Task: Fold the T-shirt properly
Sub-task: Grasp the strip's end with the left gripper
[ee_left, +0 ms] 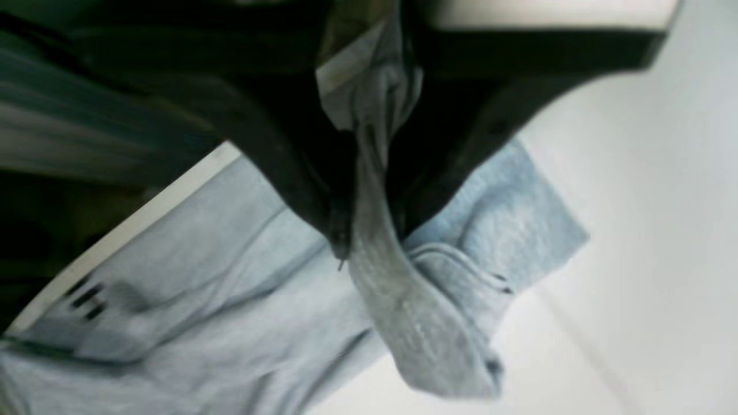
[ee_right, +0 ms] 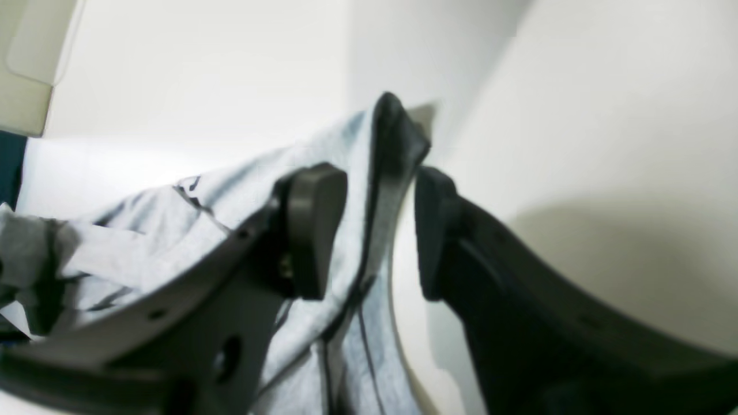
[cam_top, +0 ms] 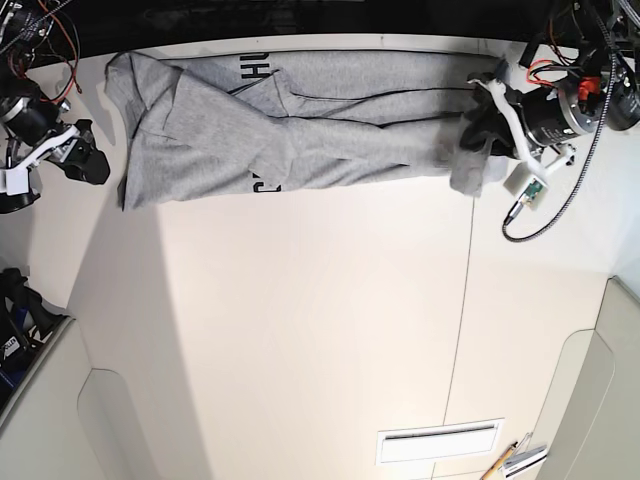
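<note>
The grey T-shirt [cam_top: 340, 130] lies stretched in a long band along the far edge of the white table [cam_top: 300, 320], with black lettering showing near its left half. My left gripper [cam_top: 478, 135] is at the shirt's right end. In the left wrist view this gripper [ee_left: 372, 230] is shut on a bunched fold of the T-shirt [ee_left: 230, 300], which hangs down from its black fingers. My right gripper [cam_top: 92, 163] stands just off the shirt's left end. It [ee_right: 375, 230] is open, with the edge of the T-shirt [ee_right: 173, 219] showing in the gap beyond the pads.
A black cable with a small white plug [cam_top: 525, 190] hangs off the arm on the right. A slot [cam_top: 437, 440] and some pens [cam_top: 515, 460] lie near the table's front right. The table's dark back edge [cam_top: 300, 20] runs right behind the shirt.
</note>
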You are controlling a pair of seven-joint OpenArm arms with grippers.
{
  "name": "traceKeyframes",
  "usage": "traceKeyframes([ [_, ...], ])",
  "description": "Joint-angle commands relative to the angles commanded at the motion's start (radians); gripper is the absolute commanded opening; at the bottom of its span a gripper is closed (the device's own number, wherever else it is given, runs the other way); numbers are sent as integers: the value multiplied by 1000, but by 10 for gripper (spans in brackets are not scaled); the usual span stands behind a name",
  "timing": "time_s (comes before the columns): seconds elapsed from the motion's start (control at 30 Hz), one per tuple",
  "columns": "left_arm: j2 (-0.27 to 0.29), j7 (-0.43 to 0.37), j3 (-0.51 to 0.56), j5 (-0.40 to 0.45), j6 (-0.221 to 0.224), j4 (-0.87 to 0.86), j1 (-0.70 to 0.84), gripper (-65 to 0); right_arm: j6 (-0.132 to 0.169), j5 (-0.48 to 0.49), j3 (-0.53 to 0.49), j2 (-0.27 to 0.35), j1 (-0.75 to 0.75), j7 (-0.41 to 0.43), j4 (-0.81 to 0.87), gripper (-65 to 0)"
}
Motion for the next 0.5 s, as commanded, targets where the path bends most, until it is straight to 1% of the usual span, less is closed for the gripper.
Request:
traceKeyframes([
  [0.13,58,-26,95,41,0,-1,-27,-650,0,0,0,0,0,-7,0,-410],
  [0.17,72,-28,119,49,0,-2,-26,-650,0,-1,0,0,0,-11,0,-398],
  [0.27,103,-29,188,64,-3,-4,-26,-650,7,0,0,0,0,-11,0,-315],
  [0.3,112,-29,208,64,-4,-4,-27,-650,6,0,0,0,0,-11,0,-295],
  [0.33,116,-31,228,64,-4,-4,-27,-632,6,-1,0,0,0,-11,0,-291],
  [0.37,117,-39,245,71,-4,-4,-26,-561,6,-2,0,0,0,-11,0,-291],
  [0.47,117,-97,280,110,-3,-9,-26,-312,6,-8,0,0,-1,-23,0,-291],
  [0.5,120,-117,284,113,-3,-12,-26,-264,6,-8,0,0,-1,-32,0,-291],
])
